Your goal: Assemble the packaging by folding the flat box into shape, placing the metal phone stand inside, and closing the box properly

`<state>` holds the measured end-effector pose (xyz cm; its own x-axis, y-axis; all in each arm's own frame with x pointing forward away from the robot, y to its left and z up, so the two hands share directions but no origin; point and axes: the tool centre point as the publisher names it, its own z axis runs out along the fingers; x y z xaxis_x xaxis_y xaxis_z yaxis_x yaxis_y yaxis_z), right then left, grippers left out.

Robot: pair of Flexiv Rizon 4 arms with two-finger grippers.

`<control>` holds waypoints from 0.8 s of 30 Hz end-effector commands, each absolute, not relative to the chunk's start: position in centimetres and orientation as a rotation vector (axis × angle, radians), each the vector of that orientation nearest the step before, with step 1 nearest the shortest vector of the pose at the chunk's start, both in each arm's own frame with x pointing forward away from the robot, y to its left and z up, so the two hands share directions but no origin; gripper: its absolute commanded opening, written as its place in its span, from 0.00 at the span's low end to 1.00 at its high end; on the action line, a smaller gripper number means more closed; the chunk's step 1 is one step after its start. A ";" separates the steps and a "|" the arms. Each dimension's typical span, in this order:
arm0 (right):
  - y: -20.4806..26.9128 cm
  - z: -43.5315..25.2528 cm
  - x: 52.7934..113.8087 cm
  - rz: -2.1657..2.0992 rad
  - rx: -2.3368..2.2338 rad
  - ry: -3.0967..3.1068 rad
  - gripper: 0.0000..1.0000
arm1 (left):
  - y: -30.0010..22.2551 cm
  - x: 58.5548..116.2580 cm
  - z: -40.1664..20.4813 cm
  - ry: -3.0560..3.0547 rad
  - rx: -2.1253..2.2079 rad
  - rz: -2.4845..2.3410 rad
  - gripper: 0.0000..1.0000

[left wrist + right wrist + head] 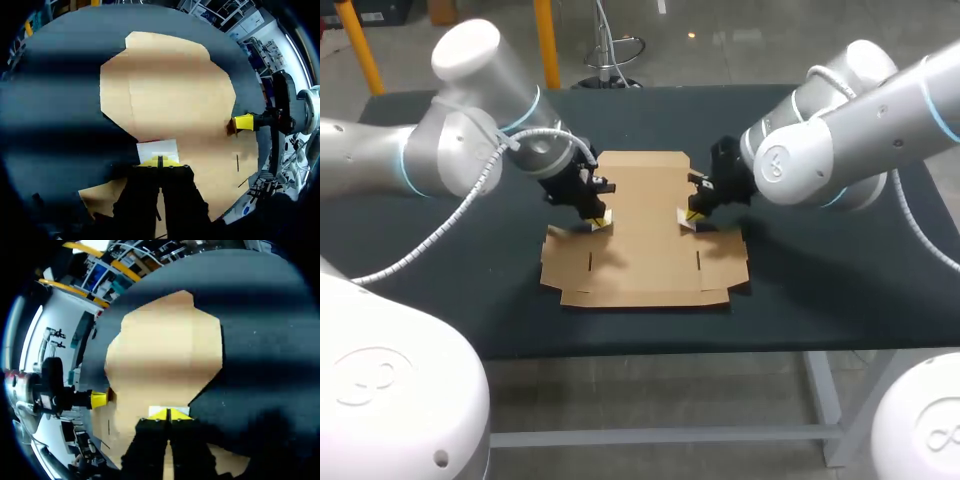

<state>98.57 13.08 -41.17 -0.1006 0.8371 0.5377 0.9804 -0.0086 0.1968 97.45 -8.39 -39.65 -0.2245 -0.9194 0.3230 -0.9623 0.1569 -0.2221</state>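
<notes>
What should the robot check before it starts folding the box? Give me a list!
1. Flat box lies spread on the table: ok.
2. Left gripper at the box's left edge, shut: ok.
3. Right gripper at its right edge, shut: ok.
4. Tips really touching the cardboard: cannot tell.
5. Phone stand within sight: not ok, none shows.

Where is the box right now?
In the head view the box lies flat on the table, centred between the left gripper and the right gripper.
</notes>
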 end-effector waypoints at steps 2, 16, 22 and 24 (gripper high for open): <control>13.7 -41.3 98.5 -0.756 -1.933 -2.024 0.00 | -8.7 97.6 -39.9 -2.305 1.899 0.570 0.00; 14.1 -42.2 98.1 -0.688 -1.984 -2.037 0.00 | -8.6 97.5 -40.7 -2.302 1.915 0.548 0.00; 14.1 -42.9 98.1 -0.643 -2.016 -2.030 0.00 | -8.7 97.7 -41.3 -2.298 1.930 0.519 0.00; 14.1 -43.0 98.1 -0.636 -2.017 -2.029 0.00 | -8.7 97.8 -41.6 -2.294 1.933 0.505 0.00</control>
<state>98.00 13.69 -42.47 -0.0458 0.8872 0.4590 0.9876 -0.0288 0.1542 97.35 -8.28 -41.03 -0.1951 -0.9335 0.3009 -0.9703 0.1390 -0.1978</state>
